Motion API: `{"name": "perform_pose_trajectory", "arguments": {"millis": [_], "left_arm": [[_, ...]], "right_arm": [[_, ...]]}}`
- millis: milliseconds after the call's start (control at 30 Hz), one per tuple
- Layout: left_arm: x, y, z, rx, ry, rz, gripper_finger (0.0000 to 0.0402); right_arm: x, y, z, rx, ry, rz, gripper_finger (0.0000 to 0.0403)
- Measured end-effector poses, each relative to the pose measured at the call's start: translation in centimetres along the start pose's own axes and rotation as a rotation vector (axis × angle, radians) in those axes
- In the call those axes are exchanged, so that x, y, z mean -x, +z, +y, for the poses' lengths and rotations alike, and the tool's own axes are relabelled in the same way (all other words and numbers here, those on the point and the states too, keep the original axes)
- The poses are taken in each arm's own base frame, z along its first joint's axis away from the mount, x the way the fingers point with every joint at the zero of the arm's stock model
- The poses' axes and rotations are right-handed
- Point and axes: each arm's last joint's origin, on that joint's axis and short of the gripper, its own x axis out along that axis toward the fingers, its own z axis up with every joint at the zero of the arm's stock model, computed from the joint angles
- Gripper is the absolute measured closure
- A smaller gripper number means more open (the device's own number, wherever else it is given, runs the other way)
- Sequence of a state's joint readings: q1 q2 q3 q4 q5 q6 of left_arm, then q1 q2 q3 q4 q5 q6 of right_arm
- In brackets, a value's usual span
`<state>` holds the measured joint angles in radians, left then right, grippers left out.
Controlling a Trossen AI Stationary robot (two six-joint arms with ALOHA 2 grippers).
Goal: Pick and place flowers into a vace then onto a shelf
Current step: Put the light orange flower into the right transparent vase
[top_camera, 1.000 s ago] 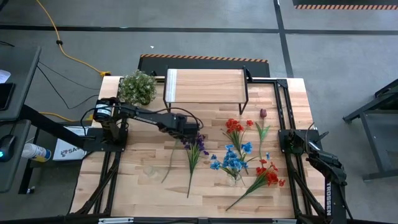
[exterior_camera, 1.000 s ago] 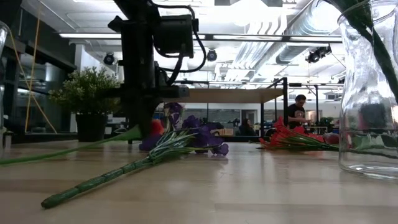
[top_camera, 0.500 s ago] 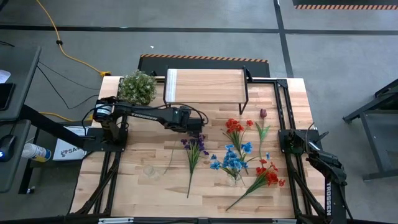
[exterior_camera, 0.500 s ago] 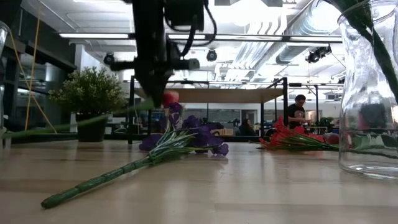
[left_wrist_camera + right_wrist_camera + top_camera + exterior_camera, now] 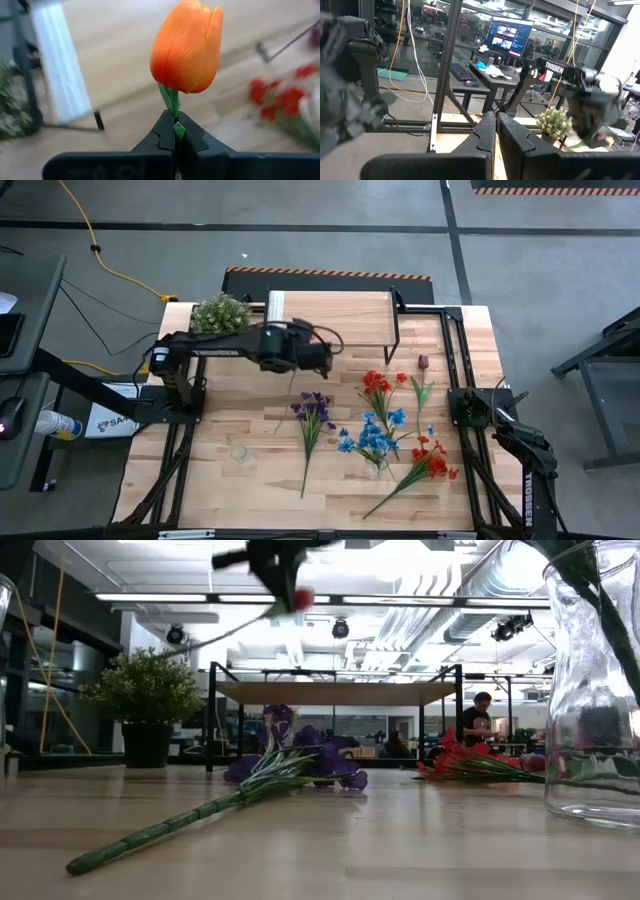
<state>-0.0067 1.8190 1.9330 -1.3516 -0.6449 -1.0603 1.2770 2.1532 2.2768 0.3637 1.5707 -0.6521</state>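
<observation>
The left gripper (image 5: 175, 137) is raised high above the table (image 5: 240, 480), in front of the shelf (image 5: 328, 318). Its fingers (image 5: 162, 132) are pressed tight on the green stem of an orange tulip (image 5: 186, 46), gripping just under the bloom, so the flower head stands right beyond the fingertips. In the low view the bloom shows as a small red-orange spot near the top of the picture, with the long stem trailing away from the fingers down toward the potted plant (image 5: 143, 700).

Below the fingers, on the table, lies a purple flower (image 5: 314, 412), its stem pointing toward the near edge. Farther out to the side of the fingers are the red flowers (image 5: 377, 385), a dark red tulip (image 5: 423, 363) and a second red bunch (image 5: 432, 463). The blue flowers (image 5: 372, 435) stand in a glass vase (image 5: 592, 690), which shows large at the edge of the low view. The shelf stands at the table's far edge, its wooden top bare, just past the left fingers, and the potted plant sits beside it.

The right gripper (image 5: 496, 125) waits at the right edge of the table, well apart from the flowers, with its fingers (image 5: 485, 132) closed together and nothing between them. A person (image 5: 478, 718) sits far off in the room behind the table.
</observation>
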Motion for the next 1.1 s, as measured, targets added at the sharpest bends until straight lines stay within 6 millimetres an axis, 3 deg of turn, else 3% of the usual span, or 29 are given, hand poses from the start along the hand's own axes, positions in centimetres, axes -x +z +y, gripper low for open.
{"name": "perform_pose_trajectory", "arguments": {"millis": [233,467,1100], "left_arm": [[4.5,3.2,1.7,0.018,-0.012,-0.11,0.0371],[7.5,4.6,3.0,0.031,-0.047,-0.172,0.0371],[14.5,3.0,3.8,0.061,-0.268,-0.33,0.0371]], "right_arm": [[0.0,0.0,0.0,0.001,0.0,0.0,0.0391],[0.0,0.0,0.0,0.002,0.0,0.0,0.0391],[0.0,0.0,0.0,0.012,0.0,0.0,0.0391]]}}
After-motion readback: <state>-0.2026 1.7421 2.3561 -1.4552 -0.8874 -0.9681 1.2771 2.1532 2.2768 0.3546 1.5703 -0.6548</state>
